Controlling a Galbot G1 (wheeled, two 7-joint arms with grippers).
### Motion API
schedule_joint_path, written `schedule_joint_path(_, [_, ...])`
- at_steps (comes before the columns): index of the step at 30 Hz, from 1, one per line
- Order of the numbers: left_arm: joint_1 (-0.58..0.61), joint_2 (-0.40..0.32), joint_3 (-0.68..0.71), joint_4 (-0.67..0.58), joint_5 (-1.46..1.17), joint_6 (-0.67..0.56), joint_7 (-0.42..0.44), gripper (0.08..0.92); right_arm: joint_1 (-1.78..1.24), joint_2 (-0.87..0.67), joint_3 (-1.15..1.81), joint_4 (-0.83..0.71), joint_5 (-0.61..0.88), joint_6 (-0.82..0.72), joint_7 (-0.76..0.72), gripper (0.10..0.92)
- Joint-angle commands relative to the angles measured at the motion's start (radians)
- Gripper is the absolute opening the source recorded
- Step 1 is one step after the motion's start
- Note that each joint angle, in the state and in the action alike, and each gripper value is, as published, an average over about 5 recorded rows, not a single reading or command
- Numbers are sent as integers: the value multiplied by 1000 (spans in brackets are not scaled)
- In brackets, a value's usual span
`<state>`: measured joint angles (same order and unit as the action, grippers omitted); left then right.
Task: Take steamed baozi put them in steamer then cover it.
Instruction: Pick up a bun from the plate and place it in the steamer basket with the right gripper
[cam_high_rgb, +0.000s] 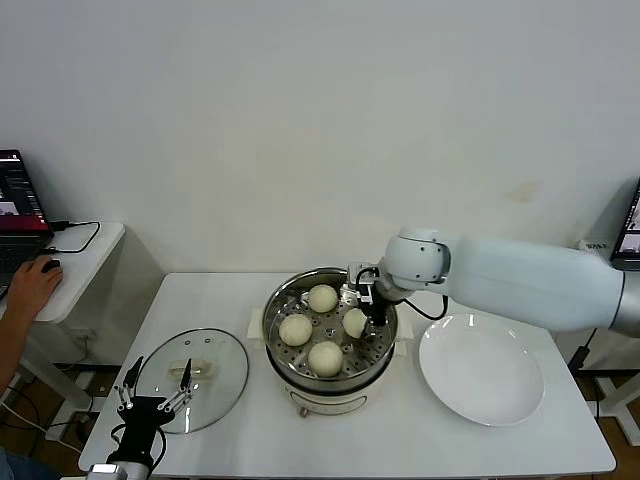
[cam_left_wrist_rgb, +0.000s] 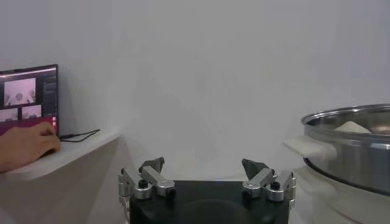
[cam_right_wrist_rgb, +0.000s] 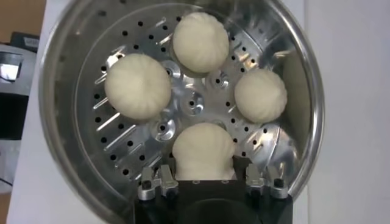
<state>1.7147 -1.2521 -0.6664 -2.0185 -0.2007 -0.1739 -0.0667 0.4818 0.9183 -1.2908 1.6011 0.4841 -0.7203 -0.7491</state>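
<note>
Left hand (cam_high_rgb: 152, 398) hovers well above the counter's (cam_high_rgb: 400, 440) near-left edge, fingers spread apart, holding nothing. Just beyond it lies the round clear glass cover (cam_high_rgb: 193, 379) w/ its cream bar handle, flat on the counter, left of the shiny steel steamer (cam_high_rgb: 330, 330). Handle's long axis looks roughly side to side. Right hand (cam_high_rgb: 377, 322) is down inside the steamer, fingers around the fourth cream-white round baozi (cam_right_wrist_rgb: 203, 150), apparently touching it. All four buns sit on the perforated tray. White plate (cam_high_rgb: 482, 375) on the right is bare. Cover's next, I reckon; left arm's far nearer.
</note>
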Motion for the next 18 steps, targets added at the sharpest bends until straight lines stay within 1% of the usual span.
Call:
schedule_joint_path(1, [1,1,-1,1,1,-2,0,823,-42,25,13,-36,-38,-5,8,585])
schedule_joint_path(8, [2,0,-3,4,1,-4,0,823,-44,13,42,-19,-23,-5,22,594])
schedule_joint_path(10, [2,-1,-3,5,1,-4,0,823,-36,0,57,-7,-25,-5,25,626])
schedule_joint_path(15, [2,0,-3,9,0,-6,0,823,-18,-57,104,55,-30,-5,40,765])
schedule_joint_path(18, [1,0,-2,11,0,-6,0,823,-25,-114,144,111,-9,-5,78,813])
